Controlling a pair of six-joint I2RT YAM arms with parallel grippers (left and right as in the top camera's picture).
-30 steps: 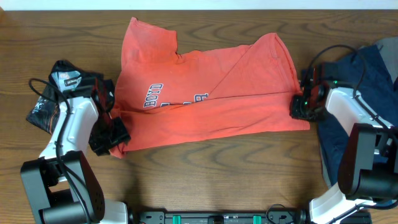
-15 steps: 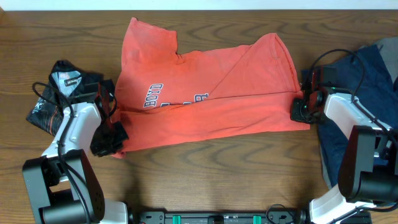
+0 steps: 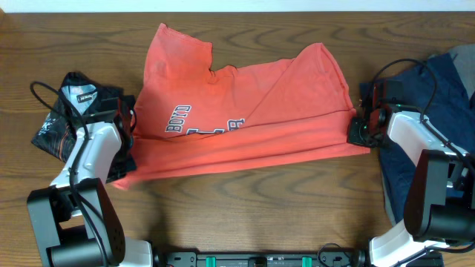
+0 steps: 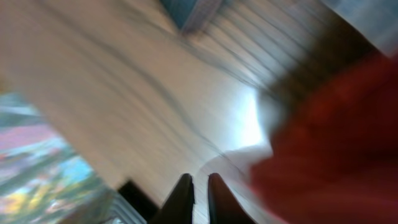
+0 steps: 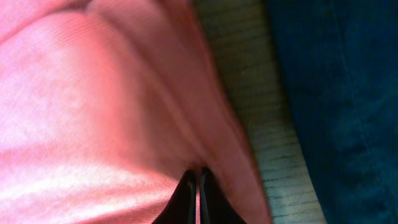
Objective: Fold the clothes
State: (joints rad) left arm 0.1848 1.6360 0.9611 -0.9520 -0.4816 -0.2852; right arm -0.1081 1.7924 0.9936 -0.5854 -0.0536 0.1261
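Observation:
The clothes, a coral-red T-shirt [image 3: 245, 111] with dark "BOYD" lettering, lie spread across the table's middle, with one flap folded diagonally over the right half. My right gripper [image 3: 357, 131] sits at the shirt's lower right corner. In the right wrist view that gripper [image 5: 198, 173] is shut on a pinch of the red cloth [image 5: 93, 93]. My left gripper covers part of the shirt's lower left corner [image 3: 125, 169] in the overhead view. In the blurred left wrist view the left gripper [image 4: 200, 177] has its fingers almost together, with red cloth [image 4: 336, 137] just to their right.
A black garment with red-and-white print [image 3: 63, 111] lies bunched at the far left beside the left arm. A large navy garment [image 3: 445, 96] covers the right edge, close behind the right gripper, and shows in the right wrist view [image 5: 336, 93]. Cables loop over both arms.
Both grippers have closed. The shirt's front hem has lifted and stretched toward the left, its left corner now partly hidden by the left gripper. The lettering has barely moved.

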